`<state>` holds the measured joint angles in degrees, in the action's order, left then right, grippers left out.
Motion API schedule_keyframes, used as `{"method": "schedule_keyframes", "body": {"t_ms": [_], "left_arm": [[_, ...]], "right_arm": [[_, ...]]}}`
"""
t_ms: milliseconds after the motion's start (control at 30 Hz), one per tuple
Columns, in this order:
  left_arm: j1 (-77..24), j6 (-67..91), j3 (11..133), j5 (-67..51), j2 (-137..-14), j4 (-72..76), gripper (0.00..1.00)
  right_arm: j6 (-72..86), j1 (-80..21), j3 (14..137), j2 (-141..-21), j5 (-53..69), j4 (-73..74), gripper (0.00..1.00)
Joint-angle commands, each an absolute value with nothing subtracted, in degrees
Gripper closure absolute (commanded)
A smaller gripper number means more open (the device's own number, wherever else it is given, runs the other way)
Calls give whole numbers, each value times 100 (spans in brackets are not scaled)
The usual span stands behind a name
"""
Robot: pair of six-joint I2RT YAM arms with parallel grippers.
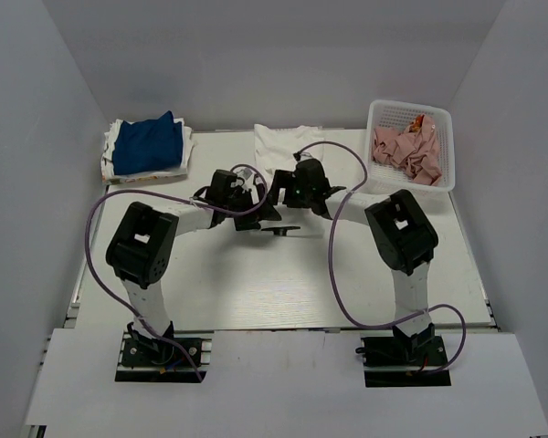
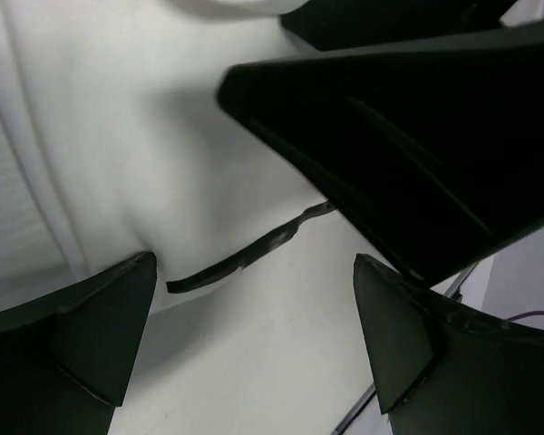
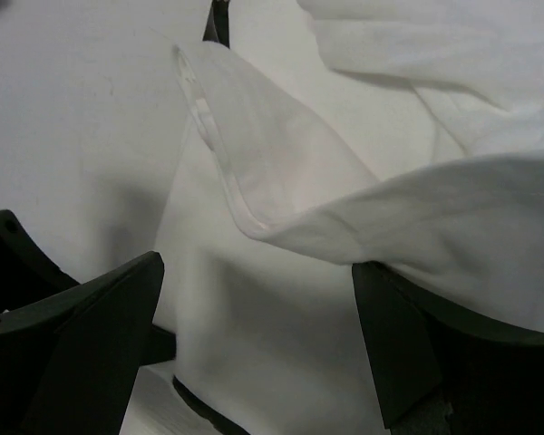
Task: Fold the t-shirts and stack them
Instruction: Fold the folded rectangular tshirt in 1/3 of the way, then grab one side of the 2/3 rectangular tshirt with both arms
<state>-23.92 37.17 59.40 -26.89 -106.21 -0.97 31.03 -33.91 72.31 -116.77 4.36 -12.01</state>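
Two arms reached in over the white t-shirt (image 1: 286, 144), which lay spread on the desk (image 1: 256, 283) at the upper middle of the overhead view, between a folded pile and a basket.

The left tool (image 2: 254, 276) had its fingers (image 2: 109, 317) wide apart and gripped nothing. In its own camera the shirt filled the upper left of the frame, and a short black mark showed at its edge near the centre, with bare desk below. A large black shape at the upper right was probably the right arm (image 2: 417, 136), though it was too close to make out clearly.

The right tool (image 3: 258, 276) also stood wide open. A raised fold of the white shirt lay between its fingers (image 3: 100, 335), with the stitched hem rising toward the upper left of that frame. The cloth draped over the right-hand finger but was not pinched.

At the upper left of the overhead view, a blue t-shirt (image 1: 148, 146) sat on top of folded white ones (image 1: 110, 166). At the upper right, a white mesh basket (image 1: 449, 137) held crumpled pink cloth (image 1: 406, 151).
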Motion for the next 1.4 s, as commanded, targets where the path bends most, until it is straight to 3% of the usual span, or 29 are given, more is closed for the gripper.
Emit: {"method": "schedule_keyframes", "body": {"t_ms": [0,133,300,467,567,767,900,1000,1367], "left_arm": [[-2487,3902,6002,-3137,-10809,712,0],[-2487,3789,6073,-2884,-11056,458,0],[-2487,3683,6073,-2673,-11197,-78,0],[-2487,3621,5881,-2471,-11049,-360,0],[-2487,3569,5880,-2408,-10986,-491,0],[-2487,3384,6240,-2355,-10557,-765,0],[-2487,3270,6372,-2066,-9977,-1124,0],[-2487,3270,6258,-1654,-9371,-1501,0],[-2435,3217,6161,-915,-9597,-2215,0]], "right_arm": [[3436,-3489,7620,-11865,265,-1564,10],[3630,-3367,7743,-11891,-430,-1758,10],[3630,-3042,8875,-12462,-922,-1250,10],[3709,-2567,10133,-13419,-361,-703,10],[3447,-2487,10494,-13247,288,-589,10],[2646,-2505,9635,-11930,527,-721,10],[2470,-2522,8510,-10682,273,-791,10],[2592,-2505,6967,-9499,27,-827,10],[3296,-2399,5002,-8622,-62,325,10]]}}
